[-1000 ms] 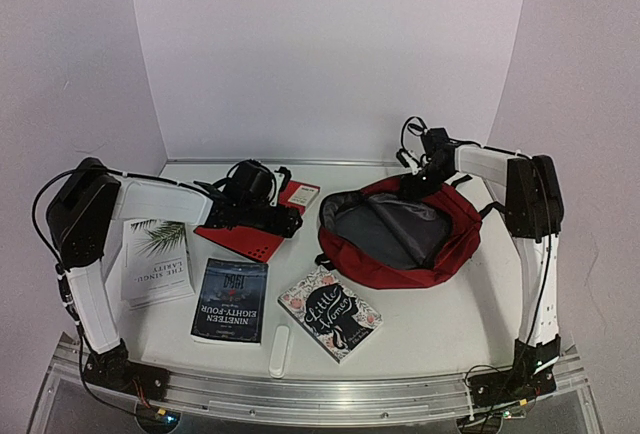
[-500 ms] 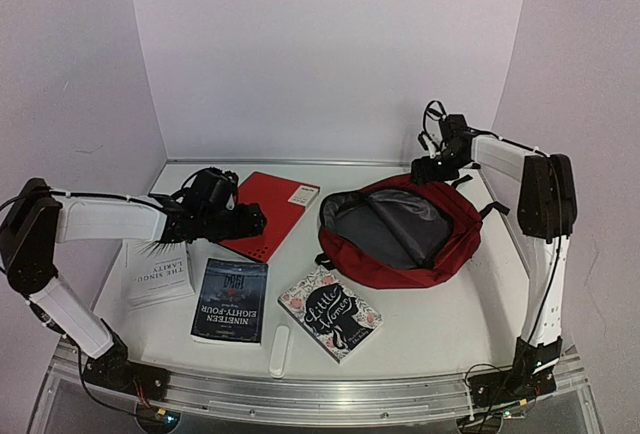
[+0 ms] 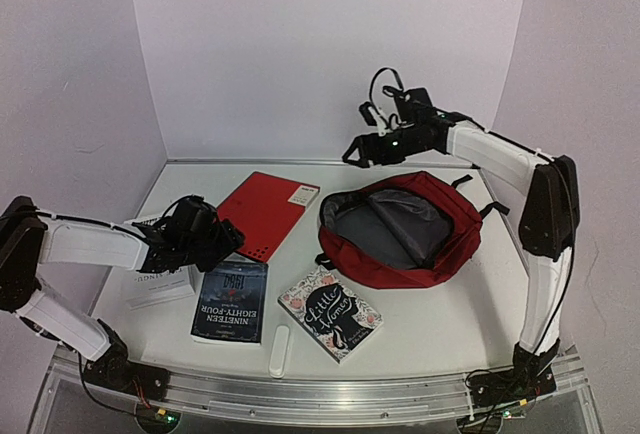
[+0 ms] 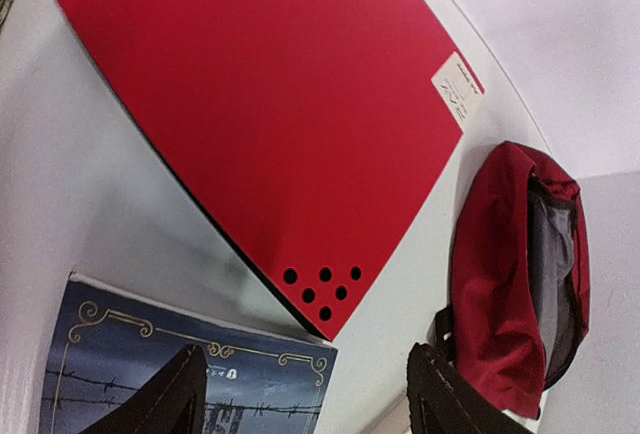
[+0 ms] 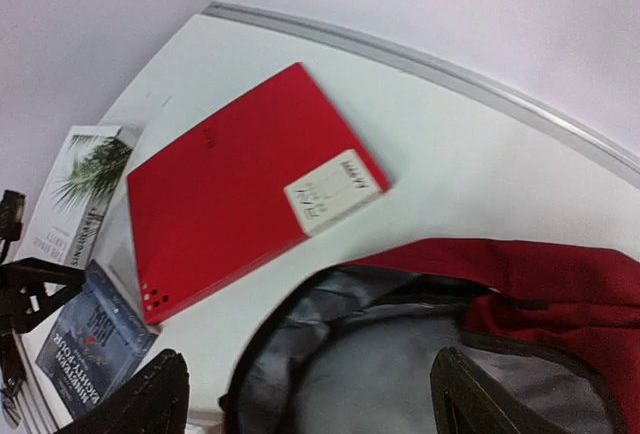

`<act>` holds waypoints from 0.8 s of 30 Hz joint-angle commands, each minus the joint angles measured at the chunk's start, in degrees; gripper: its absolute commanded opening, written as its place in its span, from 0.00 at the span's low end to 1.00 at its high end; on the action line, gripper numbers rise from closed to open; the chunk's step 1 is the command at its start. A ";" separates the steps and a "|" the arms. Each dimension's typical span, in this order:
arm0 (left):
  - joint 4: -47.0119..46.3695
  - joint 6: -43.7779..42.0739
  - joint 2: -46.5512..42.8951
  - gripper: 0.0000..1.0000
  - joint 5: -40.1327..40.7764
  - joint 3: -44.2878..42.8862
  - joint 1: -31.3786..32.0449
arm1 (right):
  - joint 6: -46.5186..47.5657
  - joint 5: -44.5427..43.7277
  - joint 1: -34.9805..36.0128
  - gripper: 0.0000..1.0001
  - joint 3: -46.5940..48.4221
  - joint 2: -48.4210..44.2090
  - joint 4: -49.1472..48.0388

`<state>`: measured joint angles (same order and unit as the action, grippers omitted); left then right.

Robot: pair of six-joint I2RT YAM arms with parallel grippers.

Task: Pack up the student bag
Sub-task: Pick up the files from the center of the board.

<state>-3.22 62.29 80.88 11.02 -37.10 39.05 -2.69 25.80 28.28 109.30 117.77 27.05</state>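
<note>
The student bag (image 3: 420,239), dark red with grey lining, lies open at the right middle of the table. It also shows in the left wrist view (image 4: 510,294) and the right wrist view (image 5: 540,269). My left gripper (image 3: 230,241) is open and empty, low over the table by the near corner of a flat red folder (image 3: 262,214) and the top edge of a blue book (image 3: 230,299). My right gripper (image 3: 353,156) is open and empty, raised behind the bag's far left edge. It looks down on the bag's open mouth.
"Nineteen Eighty-Four" (image 4: 200,374) lies near the front left. "Little Women" (image 3: 330,312) lies in front of the bag. A white book (image 3: 155,282) sits partly under my left arm. A small white oblong (image 3: 280,351) lies at the front edge. Walls close the back and sides.
My left gripper has drawn back from the red folder toward the front left; the folder now lies flat. My right gripper has risen from the bag's far edge and swung left.
</note>
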 commanded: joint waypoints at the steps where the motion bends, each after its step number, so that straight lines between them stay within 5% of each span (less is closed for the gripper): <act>1: -6.11 7.42 -1.09 0.65 2.45 1.84 -0.58 | -2.67 2.29 4.12 0.80 4.76 5.11 -0.52; 9: -25.20 12.34 6.55 0.53 -6.73 8.36 -6.39 | -2.76 0.54 10.91 0.72 8.84 12.27 -3.07; 24: -36.17 16.43 19.57 0.50 -16.42 6.42 -8.61 | -4.22 -4.12 13.82 0.65 11.16 21.98 -8.76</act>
<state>-34.48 76.06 97.04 -2.04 -29.84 31.15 -5.92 23.46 41.95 118.08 137.65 21.37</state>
